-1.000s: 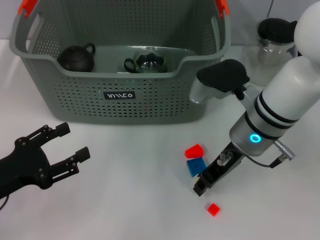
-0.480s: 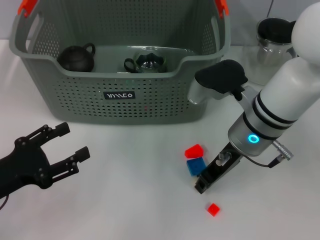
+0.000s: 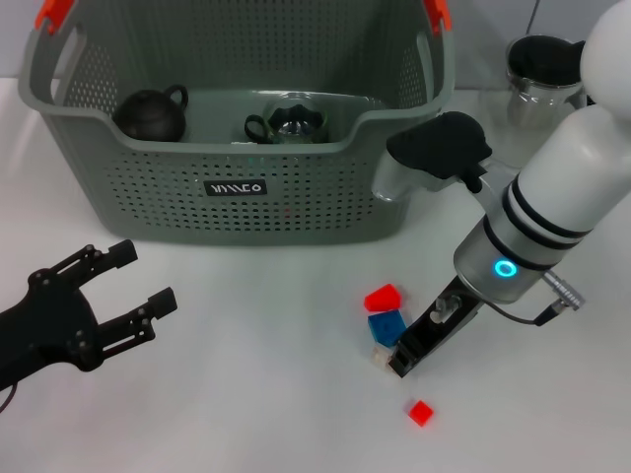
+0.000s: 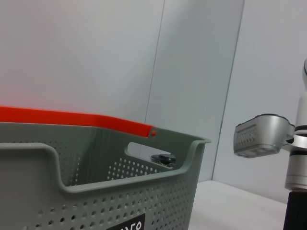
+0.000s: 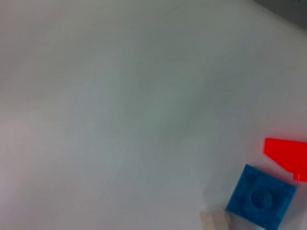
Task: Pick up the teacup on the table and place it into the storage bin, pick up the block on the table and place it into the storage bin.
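Note:
The grey storage bin [image 3: 237, 197] fills the back of the head view and shows again in the left wrist view [image 4: 96, 191]. Inside it lie a dark teapot [image 3: 150, 113] and a glass teacup [image 3: 288, 122]. On the table in front lie a blue block [image 3: 386, 326], a red block [image 3: 383, 297], a small beige block [image 3: 379, 356] and a small red cube [image 3: 421, 413]. My right gripper [image 3: 402, 361] is low over the table, just right of the blue and beige blocks. The right wrist view shows the blue block [image 5: 261, 201], red block [image 5: 288, 155] and beige block [image 5: 216, 221]. My left gripper [image 3: 136, 281] rests open at the front left.
A glass jar with a black lid [image 3: 540, 74] stands at the back right, behind my right arm. Orange handle clips [image 3: 54, 15] sit on the bin's rim. White table lies between the two grippers.
My right gripper has shifted slightly to the right and away from me, uncovering the small beige block beside the blue one. The left arm has not moved.

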Robot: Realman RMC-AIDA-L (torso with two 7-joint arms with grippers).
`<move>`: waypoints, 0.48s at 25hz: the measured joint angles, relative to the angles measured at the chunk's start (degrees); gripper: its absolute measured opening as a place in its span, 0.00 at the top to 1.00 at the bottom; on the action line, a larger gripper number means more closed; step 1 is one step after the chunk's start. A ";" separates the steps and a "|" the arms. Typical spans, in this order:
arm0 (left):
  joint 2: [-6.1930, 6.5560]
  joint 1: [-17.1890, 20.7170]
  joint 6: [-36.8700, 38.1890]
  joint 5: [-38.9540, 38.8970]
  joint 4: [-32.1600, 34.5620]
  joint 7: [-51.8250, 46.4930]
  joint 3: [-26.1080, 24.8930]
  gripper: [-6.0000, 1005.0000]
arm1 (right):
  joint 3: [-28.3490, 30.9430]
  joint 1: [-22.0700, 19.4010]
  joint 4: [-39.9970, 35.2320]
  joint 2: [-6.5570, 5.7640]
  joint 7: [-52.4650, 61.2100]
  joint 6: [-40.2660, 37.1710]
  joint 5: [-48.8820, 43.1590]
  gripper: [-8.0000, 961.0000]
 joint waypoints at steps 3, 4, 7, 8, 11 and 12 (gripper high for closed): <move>0.00 0.00 0.01 0.00 0.00 0.00 0.00 0.18 | 0.59 -0.64 -1.85 -0.11 -0.01 -2.04 -0.13 0.86; 0.00 0.00 0.02 0.00 0.00 0.00 0.00 0.18 | 1.81 -1.72 -4.66 -0.28 -0.29 -5.08 -0.32 0.86; 0.06 0.04 0.07 0.00 0.00 0.00 0.00 0.18 | 3.42 -3.87 -9.94 -0.57 -0.52 -9.15 -0.94 0.86; 0.11 0.07 0.07 0.00 0.00 0.00 -0.04 0.18 | 4.47 -5.34 -13.57 -0.74 -0.56 -11.08 -1.55 0.86; 0.17 0.09 0.02 0.00 0.00 0.00 -0.15 0.18 | 8.92 -9.94 -26.03 -0.80 -1.41 -15.90 -2.96 0.86; 0.19 0.08 -0.01 0.00 0.00 0.00 -0.19 0.18 | 11.19 -11.25 -30.05 -0.65 -2.09 -17.50 -2.85 0.86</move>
